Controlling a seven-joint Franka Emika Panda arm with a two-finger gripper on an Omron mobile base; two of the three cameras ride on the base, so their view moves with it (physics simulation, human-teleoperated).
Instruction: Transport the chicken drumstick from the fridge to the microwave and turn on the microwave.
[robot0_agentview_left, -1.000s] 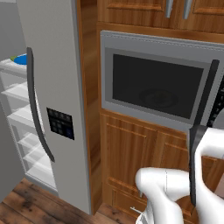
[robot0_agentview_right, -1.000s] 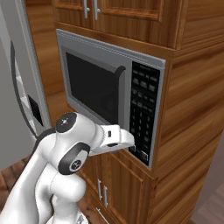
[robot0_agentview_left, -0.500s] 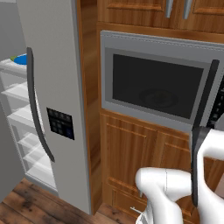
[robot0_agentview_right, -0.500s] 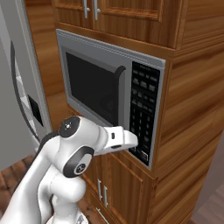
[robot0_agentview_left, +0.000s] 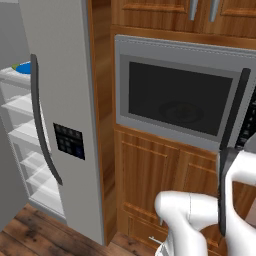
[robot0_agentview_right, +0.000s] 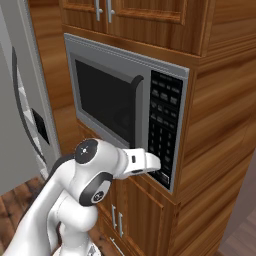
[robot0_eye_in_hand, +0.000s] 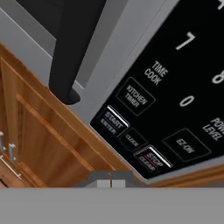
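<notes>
With its door shut, the microwave (robot0_agentview_right: 125, 105) awaits only its start button (robot0_eye_in_hand: 111, 121), left of centre in the hand view. The hand (robot0_eye_in_hand: 110, 180), pinched shut, points at the keypad (robot0_agentview_right: 162, 125), likely to press. Drumstick: hidden, presumably inside; fridge (robot0_agentview_left: 55, 120) at left.

Across the last second the arm (robot0_agentview_right: 95, 175) swings its elbow down and toward 5 o'clock in the right base view, while the white hand (robot0_agentview_right: 142, 162) slides toward 3 o'clock, closer to the bottom corner of the microwave (robot0_agentview_right: 125, 100) button panel (robot0_agentview_right: 162, 130). In the left base view the forearm (robot0_agentview_left: 235, 195) edges slightly toward 3 o'clock.
</notes>
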